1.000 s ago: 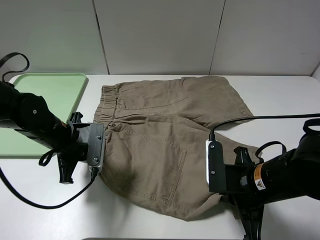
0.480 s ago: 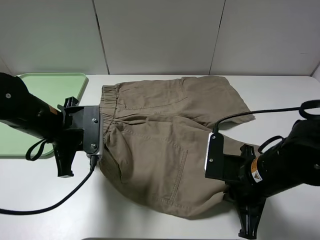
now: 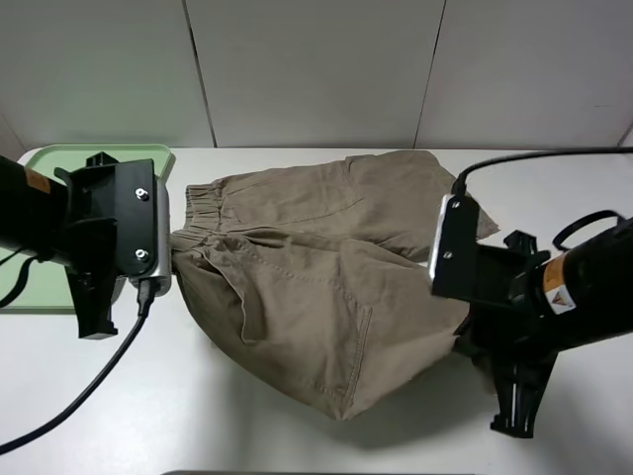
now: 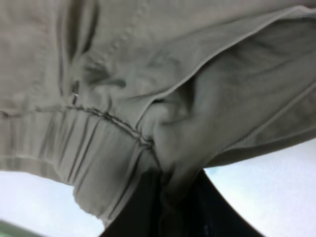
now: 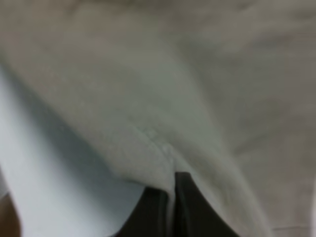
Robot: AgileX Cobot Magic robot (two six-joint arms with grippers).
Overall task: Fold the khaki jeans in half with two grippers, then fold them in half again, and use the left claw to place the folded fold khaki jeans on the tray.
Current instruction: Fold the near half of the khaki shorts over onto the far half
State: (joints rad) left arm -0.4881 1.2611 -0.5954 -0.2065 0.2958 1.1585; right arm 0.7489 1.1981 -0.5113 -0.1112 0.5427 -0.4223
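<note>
At the far left we see the tray [image 3: 59, 158] lying on the table [image 3: 297, 440], with no part of the garment on it. Just beside it, the left claw [image 4: 168, 197] has its jaws drawn narrow and pinched on the gathered waistband of the khaki jeans [image 3: 316, 257], at the near corner. The jeans sit in the middle of the table, spread sideways with the waistband toward the tray and the leg hems toward the right. The far half lies flat, while the near half hangs raised between the two arms and casts a shadow on the table beneath. On the right, the right gripper [image 5: 172, 192] is closed tight on a thin edge of cloth at the near leg's hem.

We judge the first fold to be only begun: both near corners are gripped and lifted, but the near half is not yet laid over the far half. That fold, the second one, and the left claw's transfer to the tray all remain.
</note>
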